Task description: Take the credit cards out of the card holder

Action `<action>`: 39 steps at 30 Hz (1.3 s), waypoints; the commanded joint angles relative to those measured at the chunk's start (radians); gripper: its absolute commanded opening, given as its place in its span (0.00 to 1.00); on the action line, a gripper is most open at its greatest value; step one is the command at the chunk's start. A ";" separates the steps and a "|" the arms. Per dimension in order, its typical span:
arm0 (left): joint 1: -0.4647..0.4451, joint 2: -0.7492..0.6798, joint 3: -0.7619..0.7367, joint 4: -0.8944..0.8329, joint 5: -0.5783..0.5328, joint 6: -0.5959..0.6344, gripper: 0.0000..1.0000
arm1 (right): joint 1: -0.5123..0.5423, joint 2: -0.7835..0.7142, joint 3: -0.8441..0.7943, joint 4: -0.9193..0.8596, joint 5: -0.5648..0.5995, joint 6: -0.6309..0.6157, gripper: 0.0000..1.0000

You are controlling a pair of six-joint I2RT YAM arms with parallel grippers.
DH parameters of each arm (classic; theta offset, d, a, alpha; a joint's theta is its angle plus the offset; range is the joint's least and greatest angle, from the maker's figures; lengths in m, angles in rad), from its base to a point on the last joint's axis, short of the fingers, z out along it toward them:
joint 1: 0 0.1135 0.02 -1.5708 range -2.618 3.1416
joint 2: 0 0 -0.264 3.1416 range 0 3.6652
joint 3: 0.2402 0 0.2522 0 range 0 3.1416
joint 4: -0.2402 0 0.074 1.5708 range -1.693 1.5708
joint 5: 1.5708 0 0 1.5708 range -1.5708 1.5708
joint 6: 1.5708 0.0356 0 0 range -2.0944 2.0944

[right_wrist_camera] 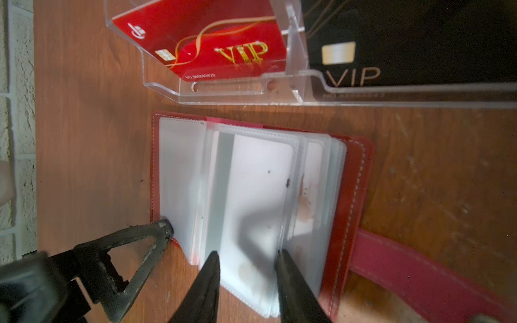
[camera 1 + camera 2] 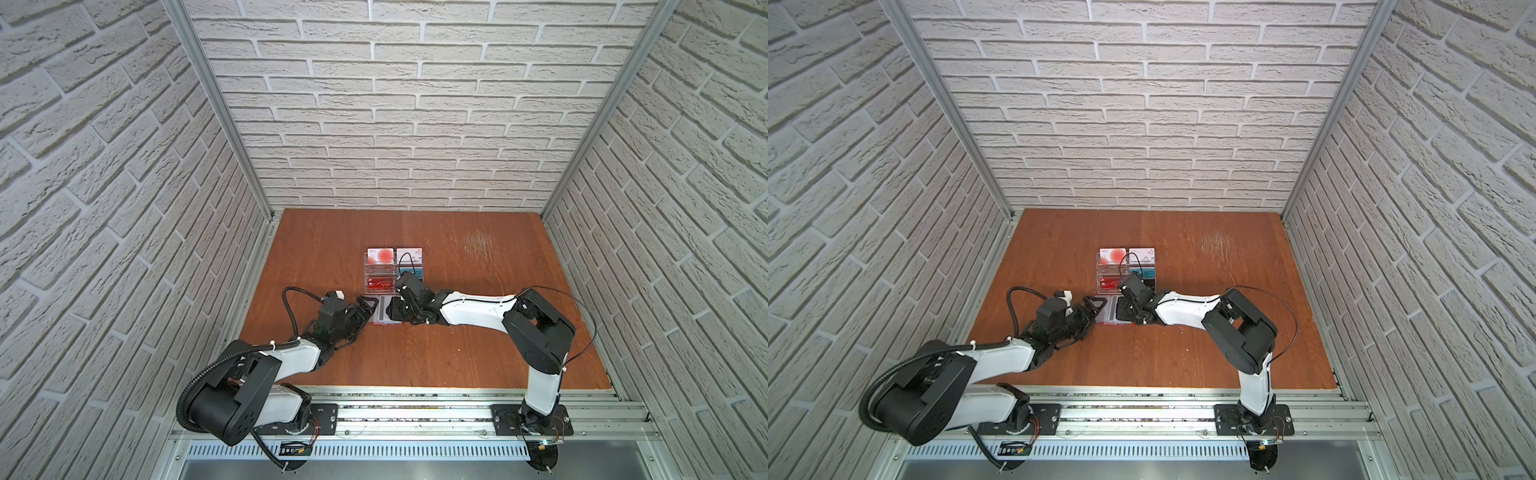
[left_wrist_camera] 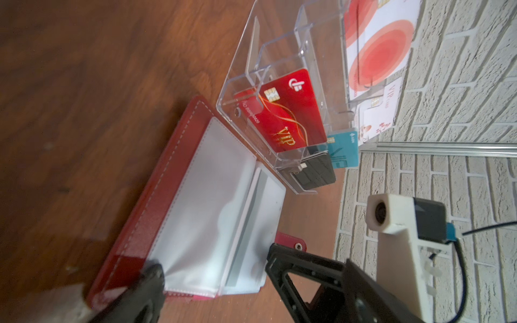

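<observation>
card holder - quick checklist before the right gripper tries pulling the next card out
1. card holder lying open, sleeves fanned: ok
2. left gripper open, one fingertip on the holder's corner to steady it: ok
3. right gripper lined up, jaws apart on either side of the white card in its sleeve: ok
4. right jaws actually pinching that card: not ok, they are apart
5. card already free of its sleeve: not ok, it sits fully inside
6. clear rack apart from the holder, not touching: ok
</observation>
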 commanded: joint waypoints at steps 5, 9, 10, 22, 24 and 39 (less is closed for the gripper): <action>0.004 -0.029 -0.040 -0.097 -0.032 -0.013 0.98 | 0.024 0.003 0.014 0.076 -0.054 0.026 0.36; 0.005 -0.037 -0.040 -0.106 -0.035 -0.014 0.98 | 0.026 -0.001 0.015 0.071 -0.052 0.026 0.35; 0.006 -0.037 -0.040 -0.106 -0.035 -0.013 0.98 | 0.026 0.001 0.017 0.071 -0.052 0.027 0.35; 0.017 -0.045 -0.049 -0.106 -0.025 -0.021 0.98 | 0.015 -0.018 0.013 0.000 -0.007 0.006 0.35; 0.020 -0.050 -0.049 -0.107 -0.023 -0.021 0.98 | 0.007 -0.025 -0.003 -0.008 0.005 0.006 0.35; 0.016 -0.171 0.039 -0.226 0.008 -0.013 0.98 | 0.000 -0.055 -0.017 -0.018 0.000 -0.006 0.34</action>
